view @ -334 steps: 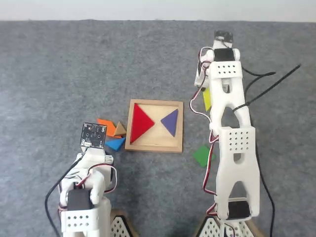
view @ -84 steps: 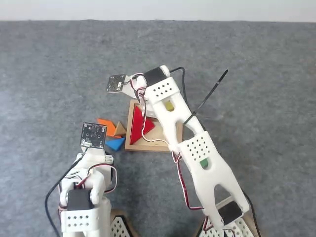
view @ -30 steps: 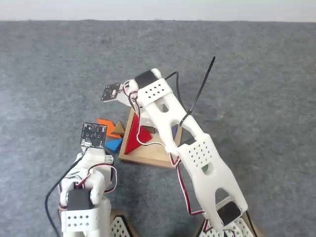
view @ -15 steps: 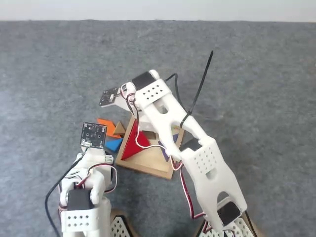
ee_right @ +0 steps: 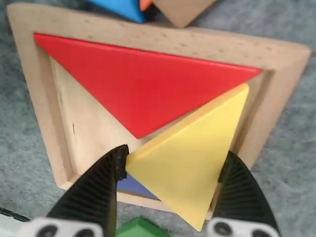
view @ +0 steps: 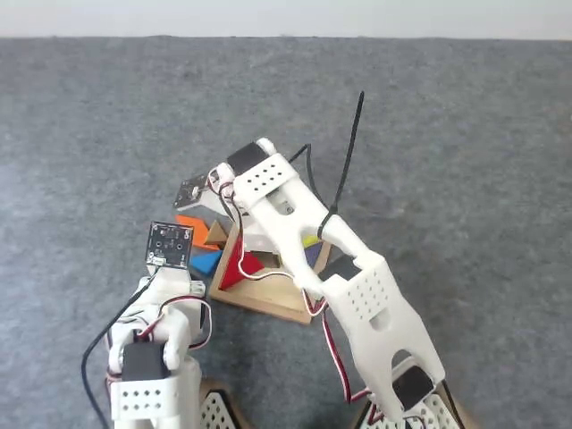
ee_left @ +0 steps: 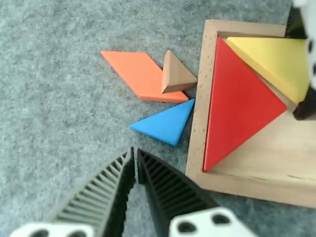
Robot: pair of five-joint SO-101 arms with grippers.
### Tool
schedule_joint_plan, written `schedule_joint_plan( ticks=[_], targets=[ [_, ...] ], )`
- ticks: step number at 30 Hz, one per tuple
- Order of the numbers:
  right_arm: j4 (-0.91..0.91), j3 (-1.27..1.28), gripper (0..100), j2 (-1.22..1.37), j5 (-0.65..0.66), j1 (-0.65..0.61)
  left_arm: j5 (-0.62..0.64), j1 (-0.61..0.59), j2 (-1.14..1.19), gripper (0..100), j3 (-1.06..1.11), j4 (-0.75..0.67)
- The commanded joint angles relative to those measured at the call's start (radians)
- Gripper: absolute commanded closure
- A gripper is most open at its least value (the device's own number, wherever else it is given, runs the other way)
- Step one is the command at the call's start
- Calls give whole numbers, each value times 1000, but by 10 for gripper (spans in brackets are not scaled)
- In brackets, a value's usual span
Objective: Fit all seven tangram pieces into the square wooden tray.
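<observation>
The square wooden tray [view: 259, 300] lies skewed on the grey mat, under my right arm [view: 284, 198]. It holds a red triangle [ee_right: 148, 84], a yellow triangle [ee_right: 190, 165] and a purple piece [ee_right: 136, 186]. My right gripper [ee_right: 173, 165] is shut on the yellow triangle, which lies along the red one's edge. An orange parallelogram [ee_left: 138, 74], a tan triangle [ee_left: 175, 76] and a blue triangle [ee_left: 165, 123] lie on the mat beside the tray rim [ee_left: 197, 128]. My left gripper [ee_left: 134, 160] hovers shut just short of the blue triangle. A green square [ee_right: 140, 228] peeks in beyond the tray.
Grey mat surrounds the tray on all sides. In the high view the orange [view: 192, 228], tan [view: 217, 232] and blue [view: 207, 260] pieces sit wedged between the tray and my left arm [view: 152, 357]. A black cable tie [view: 350, 143] sticks up from the right arm.
The right arm carried the yellow triangle from the far right over into the tray. Over the last second it shifted left, and the tray hardly turned. The left arm stayed still.
</observation>
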Motion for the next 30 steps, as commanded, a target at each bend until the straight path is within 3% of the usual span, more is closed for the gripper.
schedule_joint_plan(
  ticks=[1, 7, 16, 24, 30],
  targets=[
    [12, -8, 862, -82, -9, -12, 8, -2, -18, 986, -8, 5],
    [-4, -12, 850, -51, -5, 10, 8, -2, -18, 986, -8, 5],
    [1, -12, 662, -56, 20, 21, 8, -2, -18, 986, -8, 5],
    [8, -14, 662, -105, 15, 30, 8, -2, -18, 986, -8, 5],
    [35, -14, 662, -392, -94, 134, 8, -2, -18, 986, -8, 5]
  ],
)
